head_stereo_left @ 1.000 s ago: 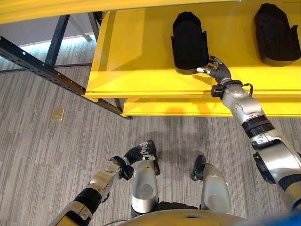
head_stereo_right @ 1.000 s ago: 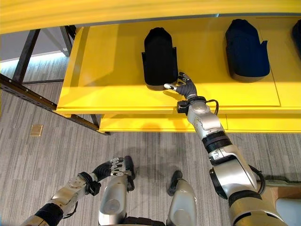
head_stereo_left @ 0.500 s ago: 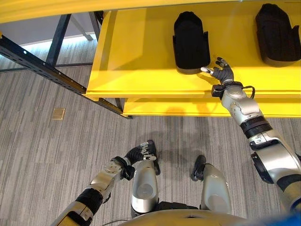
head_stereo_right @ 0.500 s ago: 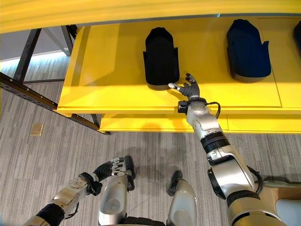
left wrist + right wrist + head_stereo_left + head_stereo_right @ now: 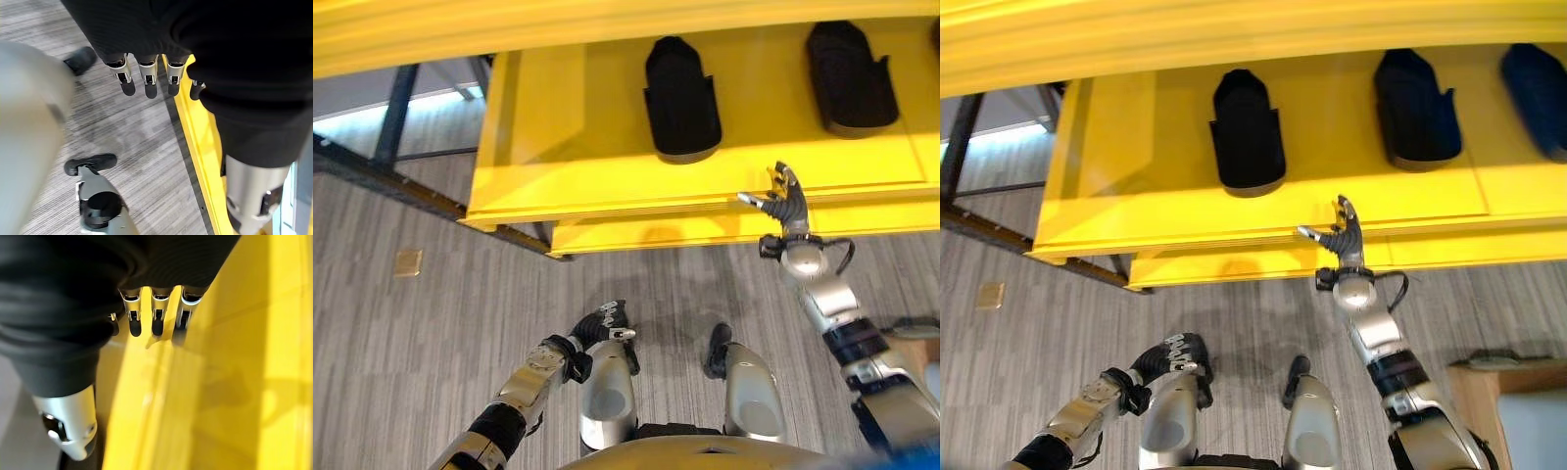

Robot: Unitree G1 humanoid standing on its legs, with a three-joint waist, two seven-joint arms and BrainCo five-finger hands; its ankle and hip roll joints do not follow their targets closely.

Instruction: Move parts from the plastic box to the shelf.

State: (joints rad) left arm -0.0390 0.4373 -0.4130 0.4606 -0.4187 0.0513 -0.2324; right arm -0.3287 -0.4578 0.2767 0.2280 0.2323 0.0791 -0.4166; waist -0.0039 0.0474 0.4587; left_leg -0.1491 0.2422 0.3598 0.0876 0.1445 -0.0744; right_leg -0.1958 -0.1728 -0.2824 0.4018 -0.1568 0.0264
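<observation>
Yellow shelf [image 5: 578, 147] runs across the top of both eye views, and its upper board hides the far part of the level below. Two black parts lie on this level: the nearer part [image 5: 680, 98] in the middle and a second part [image 5: 847, 78] to the right of it, well apart. In the right eye view a third dark part [image 5: 1538, 88] is cut off by the picture's edge.

The right robot hand [image 5: 783, 201] is raised in front of the shelf's front edge, fingers straight and spread, thumb out to the side, holding nothing. One second ago it was touching the near end of the nearer part; now it has come back from it and is clear of the shelf board. The nearer part rests on the shelf alone.

The left robot hand [image 5: 602, 318] hangs low over the grey floor [image 5: 401, 343], fingers loosely extended and empty, as before. At the lower right, a wooden corner [image 5: 1489, 377] is partly visible; I cannot tell what it is.
</observation>
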